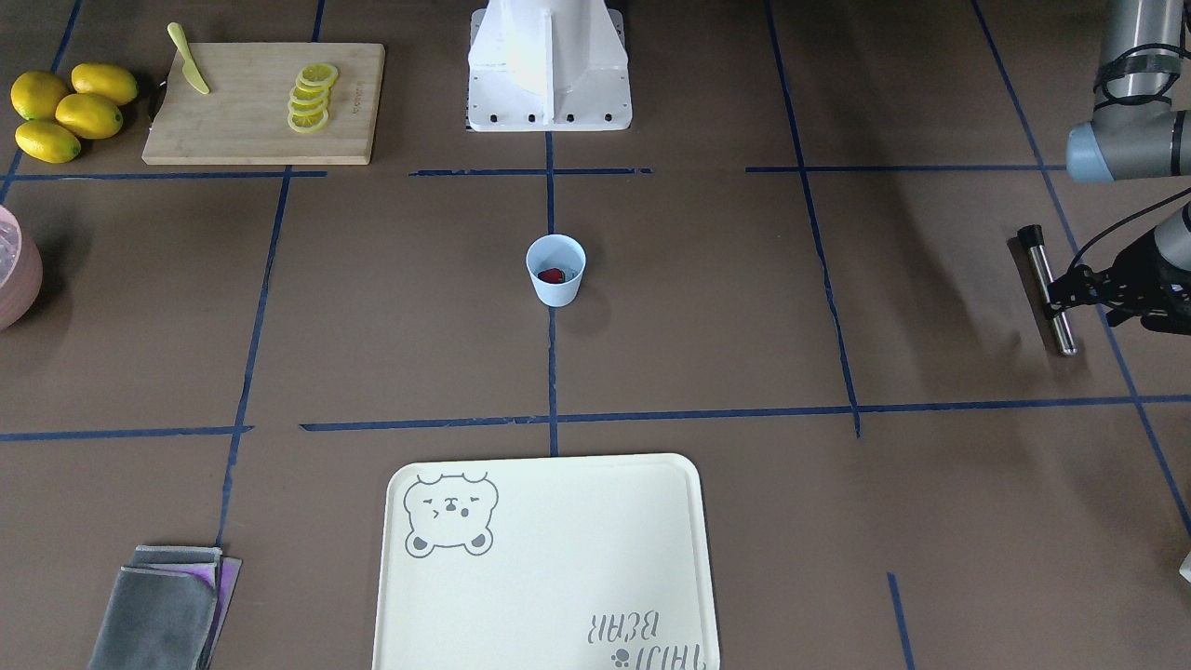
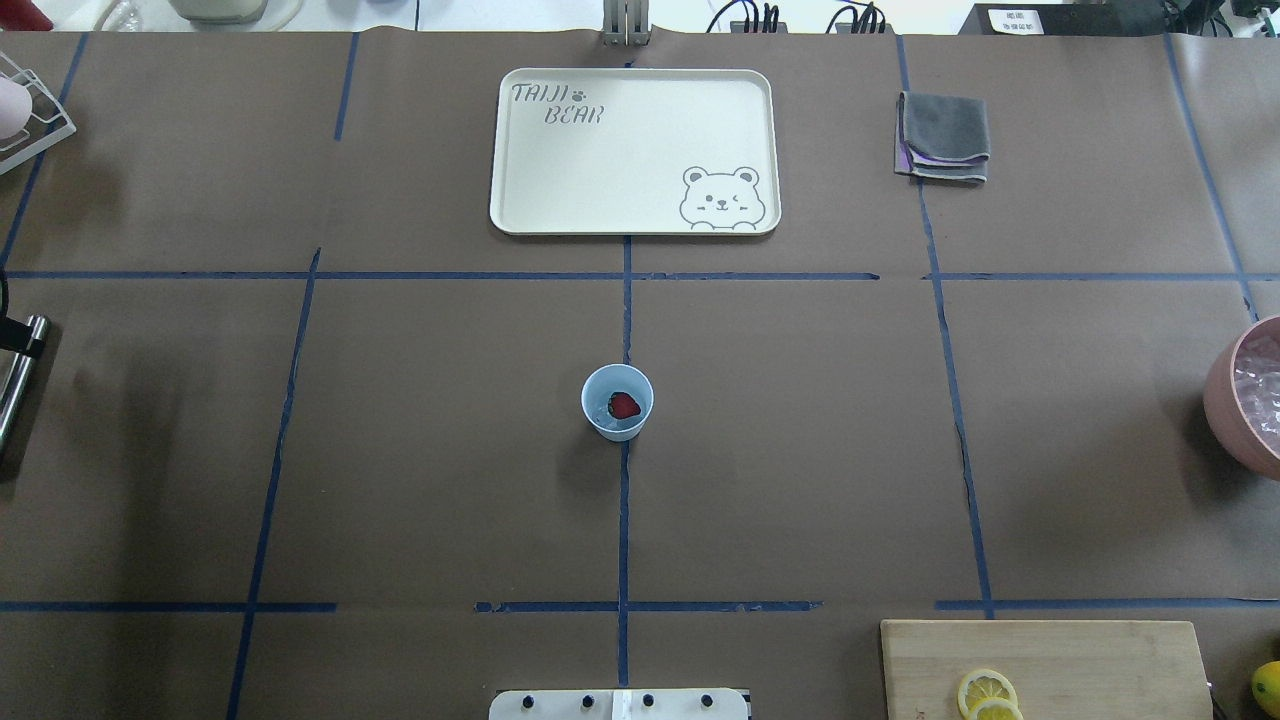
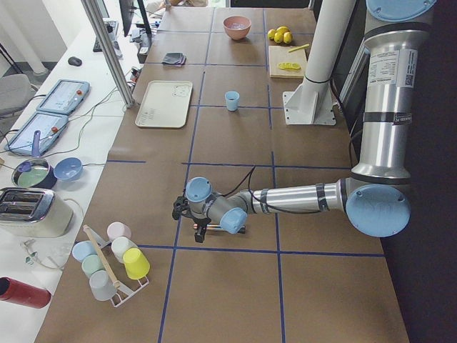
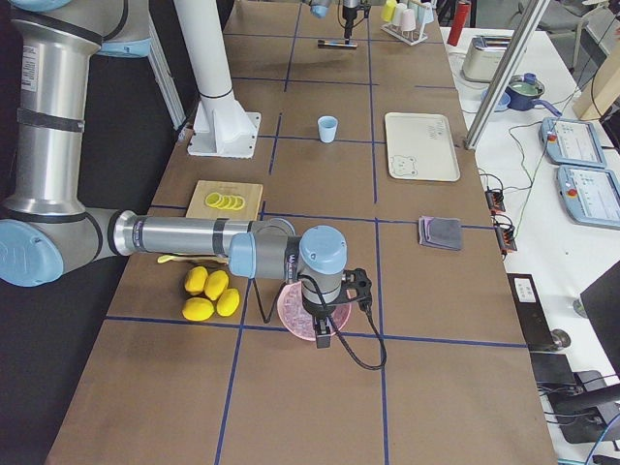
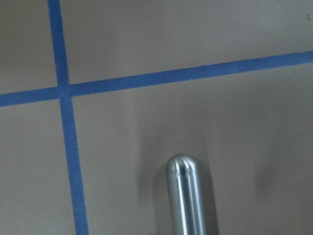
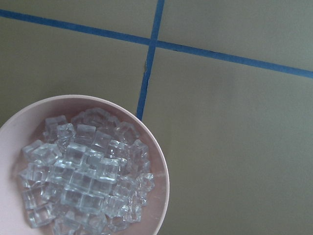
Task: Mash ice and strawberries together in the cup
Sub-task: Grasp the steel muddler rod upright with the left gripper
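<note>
Cup (image 1: pixel 555 270) well apart from left tool (image 1: pixel 1061 293)

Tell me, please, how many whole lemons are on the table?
4. They lie in one cluster on the table beside the cutting board: one lemon towards the robot, a second nearest the board, a third in the middle, a fourth in front. None looks hidden.

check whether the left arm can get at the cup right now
Probably yes: the cup stands alone mid-table, with nothing standing between it and the left end effector, which sits at the metal rod.
</note>
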You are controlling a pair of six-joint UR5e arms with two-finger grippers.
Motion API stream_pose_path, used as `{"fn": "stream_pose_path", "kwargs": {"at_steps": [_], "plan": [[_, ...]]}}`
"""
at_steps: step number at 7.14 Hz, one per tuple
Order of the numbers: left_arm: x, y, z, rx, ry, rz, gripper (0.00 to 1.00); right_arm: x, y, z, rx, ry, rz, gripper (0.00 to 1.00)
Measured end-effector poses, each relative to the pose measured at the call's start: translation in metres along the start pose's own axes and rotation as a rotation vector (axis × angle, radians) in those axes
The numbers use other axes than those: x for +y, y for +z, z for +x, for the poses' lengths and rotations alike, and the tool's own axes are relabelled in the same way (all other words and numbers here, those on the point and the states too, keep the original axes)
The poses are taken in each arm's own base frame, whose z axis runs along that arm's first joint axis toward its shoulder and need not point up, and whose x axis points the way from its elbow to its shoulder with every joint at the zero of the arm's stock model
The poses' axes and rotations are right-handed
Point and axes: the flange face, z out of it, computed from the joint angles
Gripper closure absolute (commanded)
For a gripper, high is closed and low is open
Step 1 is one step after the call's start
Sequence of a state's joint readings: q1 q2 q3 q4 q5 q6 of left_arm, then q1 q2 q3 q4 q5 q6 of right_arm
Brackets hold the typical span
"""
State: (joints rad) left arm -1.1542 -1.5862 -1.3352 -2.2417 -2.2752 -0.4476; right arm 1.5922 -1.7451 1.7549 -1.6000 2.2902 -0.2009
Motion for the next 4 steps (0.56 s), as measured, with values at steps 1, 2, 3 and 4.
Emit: {"fn": "stream_pose_path", "kwargs": {"at_steps": [1, 2, 3, 4], "plan": [[-0.0003, 0.0044, 0.0024, 0.000, 0.006, -0.007, 0.03, 0.0002, 0.0001, 0.0001, 0.000, 0.000, 0.000, 0.01], [0.0004, 0.0081, 0.0049, 0.000, 0.012, -0.013, 0.38, 0.0003, 0.0001, 0.0001, 0.000, 0.000, 0.000, 0.01], [0.0011, 0.0107, 0.0066, -0.003, 0.016, -0.017, 0.82, 0.0005, 0.0003, 0.0002, 0.000, 0.000, -0.001, 0.01], [0.0014, 0.0124, 0.0076, -0.011, 0.019, -0.016, 0.96, 0.0007, 0.0004, 0.0002, 0.000, -0.001, -0.001, 0.01]]}}
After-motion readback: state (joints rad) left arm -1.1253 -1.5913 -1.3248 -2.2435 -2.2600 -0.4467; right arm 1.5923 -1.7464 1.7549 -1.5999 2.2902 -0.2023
